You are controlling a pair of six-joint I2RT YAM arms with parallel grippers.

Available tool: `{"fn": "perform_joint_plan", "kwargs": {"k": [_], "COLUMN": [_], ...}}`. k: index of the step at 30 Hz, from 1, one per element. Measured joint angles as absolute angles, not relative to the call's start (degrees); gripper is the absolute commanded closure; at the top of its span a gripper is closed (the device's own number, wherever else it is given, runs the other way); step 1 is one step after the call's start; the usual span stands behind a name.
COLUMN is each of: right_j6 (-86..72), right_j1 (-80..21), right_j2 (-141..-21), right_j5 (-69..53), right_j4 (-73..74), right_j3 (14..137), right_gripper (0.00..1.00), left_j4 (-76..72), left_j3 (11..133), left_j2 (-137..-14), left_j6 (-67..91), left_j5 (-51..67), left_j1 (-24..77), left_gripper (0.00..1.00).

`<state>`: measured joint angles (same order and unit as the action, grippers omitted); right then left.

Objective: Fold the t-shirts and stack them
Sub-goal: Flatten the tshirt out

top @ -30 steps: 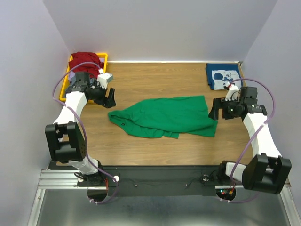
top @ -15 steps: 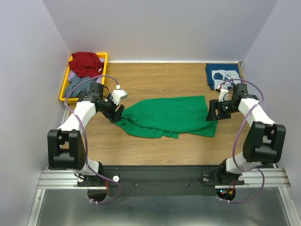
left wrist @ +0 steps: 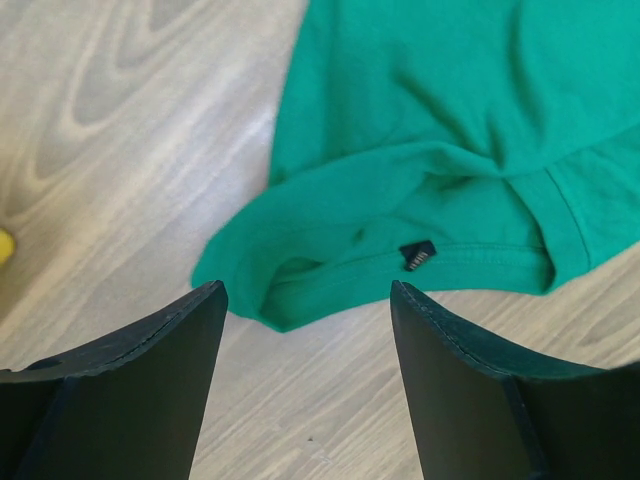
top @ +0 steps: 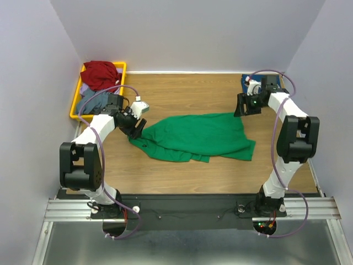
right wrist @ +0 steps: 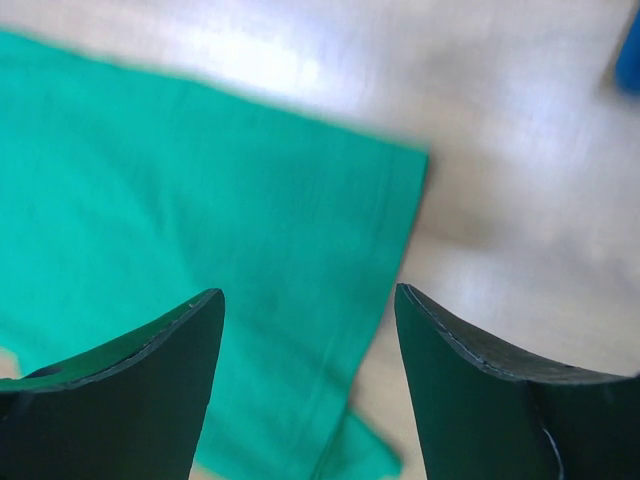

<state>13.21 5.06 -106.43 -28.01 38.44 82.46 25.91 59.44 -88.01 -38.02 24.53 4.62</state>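
Green shirt (top: 193,138) lies rumpled mid-table. The left gripper (top: 137,130) has swung in and now hovers over the collar end, jaws open and empty. The right gripper (top: 241,106), also open and empty, has shifted to the shirt's far right corner. A two-handed pickup looks close.

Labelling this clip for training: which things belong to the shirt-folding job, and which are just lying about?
Job: plain bright green cloth t-shirt; navy blue cloth t-shirt.
Lying about: yellow plastic bin; crumpled red garment and grey-blue cloth inside it.
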Motion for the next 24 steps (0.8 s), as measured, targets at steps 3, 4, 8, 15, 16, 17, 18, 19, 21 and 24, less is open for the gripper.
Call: {"fn": "perform_joint_plan", "kwargs": {"k": [3,4,8,15,16,17,18,19,21,24], "right_j6": [12.4,12.1,11.9,12.2,12.2,12.3,12.3,12.4,12.4,12.3], "right_j1": [3.4,3.0,1.8,1.5,1.4,1.4,1.4,1.2,1.0,0.8], "right_j2": [-111.5,-113.3,-118.8,-123.6,-123.6,-123.7,-123.7,-123.9,-123.9,-124.0], "right_j5": [-25.9,-25.0,-21.8,-18.3,-18.2,-18.2,-18.2,-18.1,-18.8,-20.0], "right_j4": [37.0,36.6,35.8,35.5,35.5,35.4,35.4,35.3,35.3,35.4], "right_j3": [87.3,88.7,93.1,95.8,95.9,95.9,95.9,95.9,95.7,95.4], "right_gripper": [0.25,0.25,0.24,0.39,0.43,0.48,0.54,0.57,0.71,0.99], "left_j4": [25.9,25.8,25.8,25.5,25.5,25.4,25.2,25.1,25.0,25.1], "left_j3": [60.9,61.4,62.0,62.2,62.6,63.2,63.5,63.7,64.0,64.3], "left_j2": [-89.0,-89.4,-90.7,-93.0,-93.8,-94.8,-95.5,-96.1,-97.1,-98.2], "left_j6": [-37.1,-36.9,-36.2,-35.4,-35.2,-35.0,-35.0,-35.0,-34.9,-34.9], "left_j5": [24.3,24.2,23.5,22.9,22.9,22.9,23.0,23.1,23.4,23.5], "left_j1": [3.8,3.4,2.5,2.5,2.5,2.5,2.5,2.5,2.5,2.7], "left_gripper": [0.22,0.22,0.21,0.21,0.21,0.21,0.21,0.22,0.23,0.35]}}
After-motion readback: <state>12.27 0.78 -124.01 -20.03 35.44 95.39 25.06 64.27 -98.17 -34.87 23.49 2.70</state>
